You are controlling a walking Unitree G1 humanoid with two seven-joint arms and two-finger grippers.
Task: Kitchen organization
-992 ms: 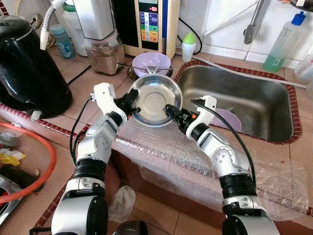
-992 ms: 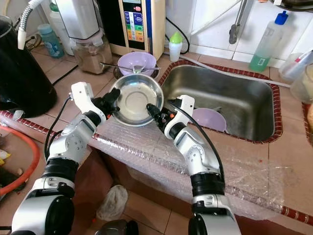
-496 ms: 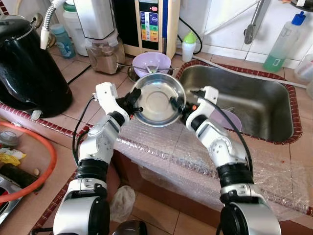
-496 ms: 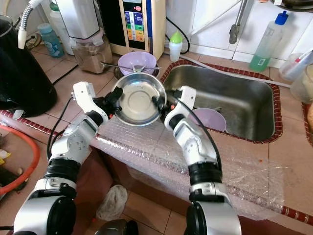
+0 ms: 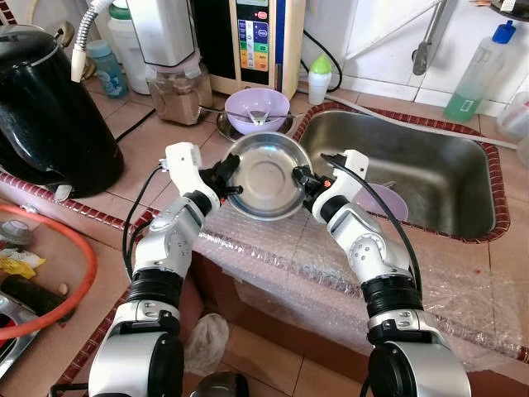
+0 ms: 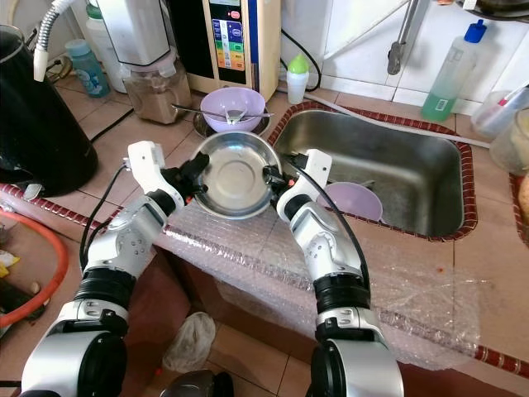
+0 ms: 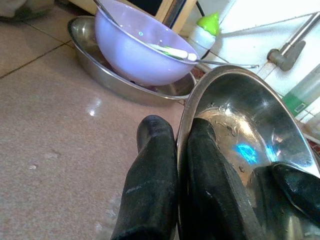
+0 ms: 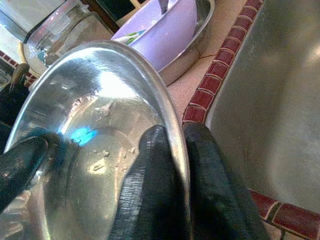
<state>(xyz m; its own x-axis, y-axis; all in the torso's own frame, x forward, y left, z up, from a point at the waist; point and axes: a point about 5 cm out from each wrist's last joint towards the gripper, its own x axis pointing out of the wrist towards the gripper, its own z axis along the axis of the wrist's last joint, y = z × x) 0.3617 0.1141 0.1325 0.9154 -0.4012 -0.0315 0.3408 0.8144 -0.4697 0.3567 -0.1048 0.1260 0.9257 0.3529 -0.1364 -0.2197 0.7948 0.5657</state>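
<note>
Here the steel bowl [image 5: 266, 175] hangs above the table [image 5: 140, 157], just beside the sink [image 5: 413, 165]. The left end effector [image 5: 231, 175] pinches its left rim, one finger inside, one outside; the right end effector [image 5: 299, 179] grips the opposite rim likewise.

You look down on a tan tiled counter [image 5: 157, 132] edged with dark red mosaic trim [image 5: 496, 174], its front lip covered in clear bubble wrap [image 5: 281, 248]. At upper right sits a steel sink basin [image 5: 430, 165] under a white tiled wall [image 5: 372, 33] with a metal tap [image 5: 423, 50]. Along the bottom of the frame is brown floor tile [image 5: 264, 356]. Daylight reflects brightly off the surfaces.
</note>
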